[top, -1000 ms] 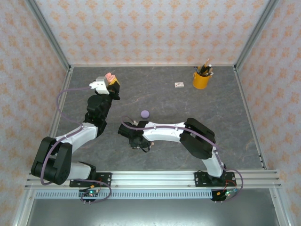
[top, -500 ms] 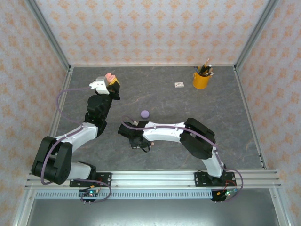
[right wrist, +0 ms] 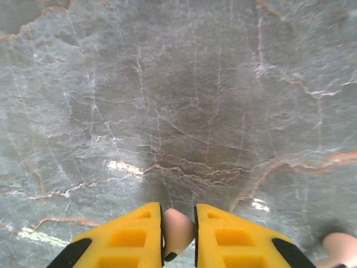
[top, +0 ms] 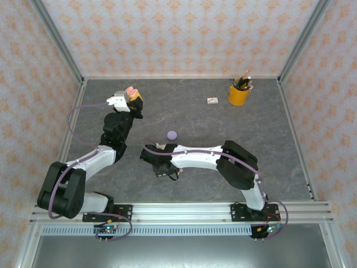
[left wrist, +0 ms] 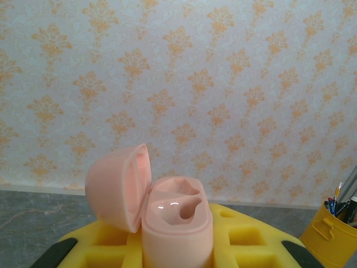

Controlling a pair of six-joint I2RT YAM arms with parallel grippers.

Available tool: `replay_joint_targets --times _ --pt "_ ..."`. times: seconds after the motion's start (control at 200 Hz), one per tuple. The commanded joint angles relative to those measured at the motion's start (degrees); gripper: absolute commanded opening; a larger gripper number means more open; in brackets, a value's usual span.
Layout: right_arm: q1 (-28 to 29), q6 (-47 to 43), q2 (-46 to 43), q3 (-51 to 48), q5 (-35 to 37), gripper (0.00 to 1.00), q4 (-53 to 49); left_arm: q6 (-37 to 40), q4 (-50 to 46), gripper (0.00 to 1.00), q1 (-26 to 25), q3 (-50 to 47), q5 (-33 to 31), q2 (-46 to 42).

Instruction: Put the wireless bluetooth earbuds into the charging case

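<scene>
Overhead rear view, two wrist close-ups.

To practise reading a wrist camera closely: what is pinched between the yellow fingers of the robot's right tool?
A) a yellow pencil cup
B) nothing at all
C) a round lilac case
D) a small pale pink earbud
D: in the right wrist view the right tool has its yellow fingers closed on a small pale pink earbud, just above the grey marble table.

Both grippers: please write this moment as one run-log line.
left gripper: shut on open pink case | right gripper: shut on pink earbud | second pink earbud: on table
</scene>
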Motion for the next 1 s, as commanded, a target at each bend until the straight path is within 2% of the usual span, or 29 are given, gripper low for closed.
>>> replay_joint_targets --times 0.0,0.275,0.425,0.691,0.996 --pt "-0.19 -2.53 -4.72 -1.5 3.75 0.18 -0.08 -0.01 2.05 0.0 0.31 0.17 1.84 -0.74" --pt "-3.3 -4.62 -9.18 -6.28 4.39 0.17 2.32 -0.51 -0.05 0.0 0.26 -0.18 3.87 -2.23" --pt "-5.0 -7.67 -10.61 -8.17 2.49 0.17 3.89 -0.89 -1.14 0.0 0.16 0.33 4.94 -2.51" --pt "-4.66 -13.75 -6.56 -7.05 -5.35 0.16 4.6 -1.5 -1.2 0.0 -0.52 0.7 4.89 -1.63" --pt "-3.34 -17.0 -0.35 -2.43 -6.33 0.18 1.31 -1.42 -1.54 0.0 -0.7 0.87 3.91 -1.69"
